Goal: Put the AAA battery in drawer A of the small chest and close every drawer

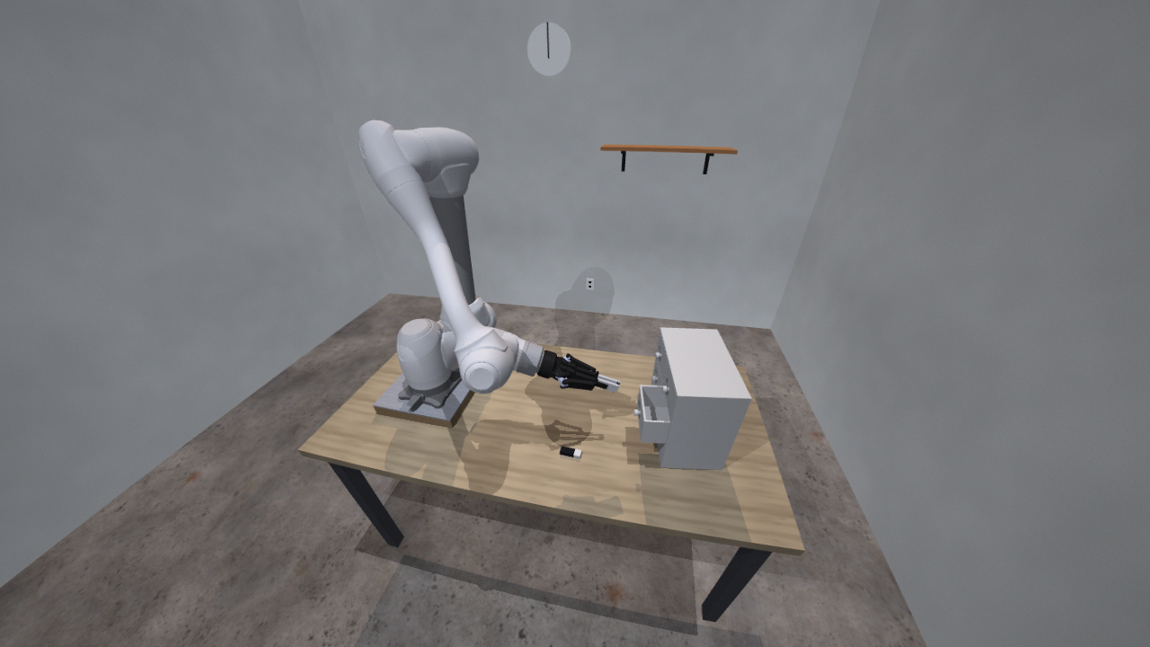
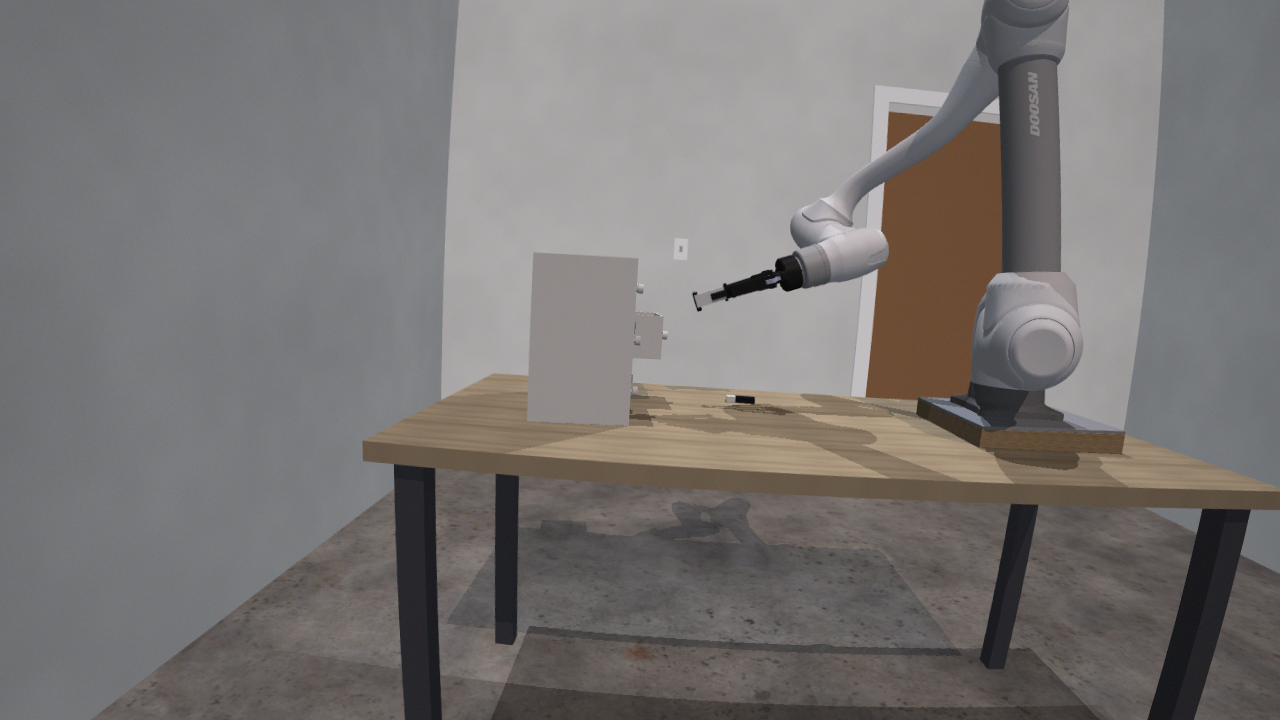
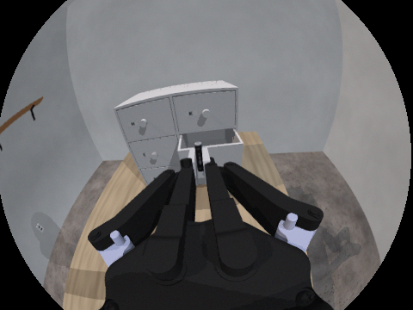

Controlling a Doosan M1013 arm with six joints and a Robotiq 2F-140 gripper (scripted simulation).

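Note:
The small white chest (image 1: 701,394) stands at the right end of the table. One drawer (image 1: 652,404) in its middle row is pulled partly out; it also shows in the wrist view (image 3: 209,144). I cannot read any drawer mark. My gripper (image 1: 611,385) hovers above the table, pointing at the chest, a short way in front of the open drawer. It is shut on a slim dark AAA battery (image 3: 198,157), held crosswise at the fingertips (image 2: 699,300).
A small black-and-white object (image 1: 570,453) lies on the table below and in front of the gripper. The arm's base (image 1: 421,394) sits on a plinth at the table's left end. The other drawers of the chest (image 3: 175,123) are pushed in.

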